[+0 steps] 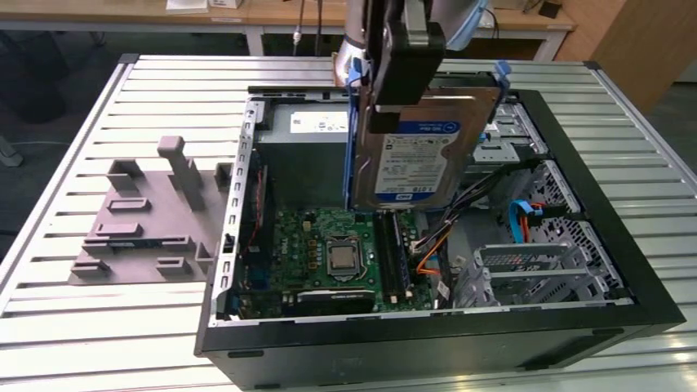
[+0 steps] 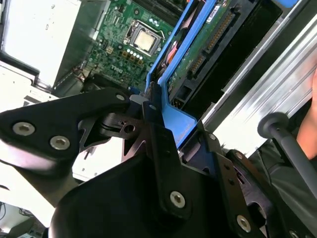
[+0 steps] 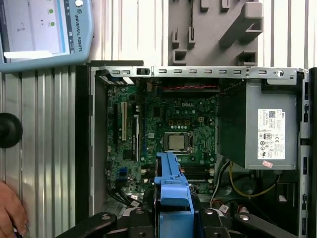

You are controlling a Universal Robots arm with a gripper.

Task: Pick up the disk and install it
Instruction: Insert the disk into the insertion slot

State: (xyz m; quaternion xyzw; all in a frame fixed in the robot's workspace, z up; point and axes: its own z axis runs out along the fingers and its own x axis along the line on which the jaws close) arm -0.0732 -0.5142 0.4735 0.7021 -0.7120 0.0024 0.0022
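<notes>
**Disk aloft over the open case, not yet seated**

Closest in, the hand (image 2: 157,111) is clamped on the disk in its blue carrier frame (image 3: 173,191), black fingers pinching the drive from both sides. That looks deliberate: gripping the drive across its two faces lets it hang on edge.

And there is the disk (image 1: 419,155), hanging on edge beneath the hand with its labelled face turned to the exterior view. It is touching nothing and sits clear above the computer case (image 1: 436,343). Carried upright and high like this, I judge it is being kept free of the case walls and cables.

Directly below lies the motherboard (image 1: 326,253), with the processor in its socket (image 3: 177,142) in the middle. Beside it is the grey power supply (image 3: 257,126), bolted in its corner. Toward the exterior view's right sits the metal drive cage (image 1: 544,261), with blue and orange cables trailing near it.

Further out, the case rests on the slatted surface (image 1: 87,327). A grey fixture block (image 1: 142,220) sits beside it on the exterior view's left. Farthest out, a teach pendant (image 3: 44,29) lies on the slats, and a person's fingers (image 3: 10,210) rest at the surface's edge.
</notes>
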